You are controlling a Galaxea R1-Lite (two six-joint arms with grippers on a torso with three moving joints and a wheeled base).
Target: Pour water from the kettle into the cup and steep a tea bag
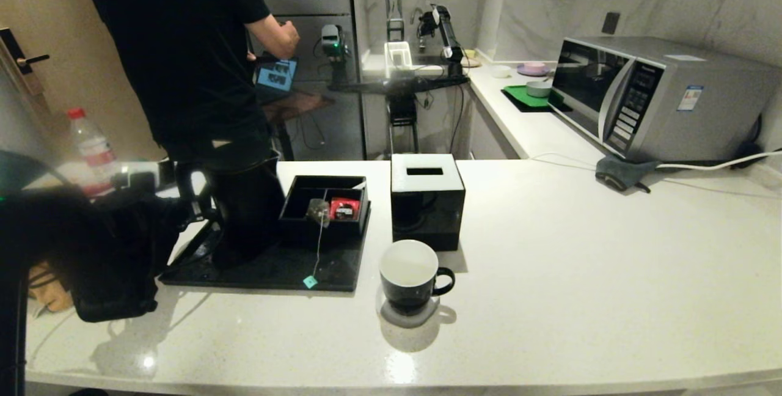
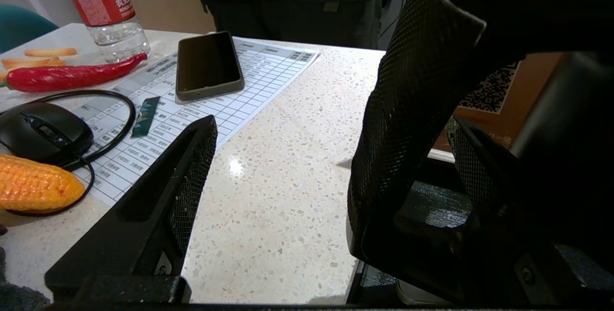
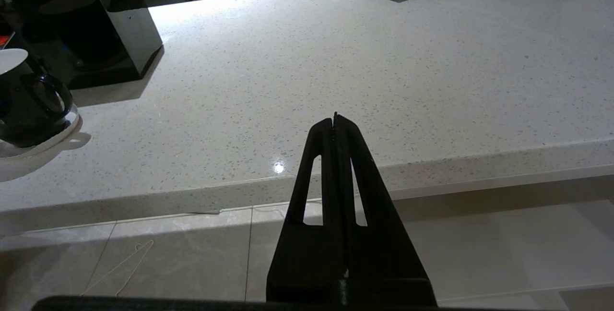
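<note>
The pour has not begun, so the step in hand looks like taking hold of the kettle (image 1: 247, 212). It stands upright at the left end of the black tray (image 1: 275, 275), just beside the divided black box (image 1: 324, 203). The left gripper (image 2: 307, 76) is at the kettle's left, on its handle side. Its fingers are wide apart, and the wrist view shows speckled countertop and the kettle's dark handle between them, but nothing is held yet. In the head view the dark arm and the dark kettle merge, so I cannot tell there how close the fingers are to the loop handle. To do this well, the fingers should straddle the handle's upright part squarely and close high up, near the rim. That way the tall body hangs steady and does not swing when lifted. The cup (image 1: 409, 277) sits on a pale coaster to the right of the tray, in front of the black cube box (image 1: 426, 200), with its ear handle facing right and its white interior showing. The carry should go low and rightward, past the box. The tea bag (image 1: 317, 209) hangs over the front wall of the divided box, next to a red packet (image 1: 344, 208). Its string runs down to the teal tag (image 1: 310, 282) on the tray, and the kettle should not snag that string. The right gripper (image 3: 335, 124) waits off the counter's near edge, right of the cup, fingers pressed together and empty.
</note>
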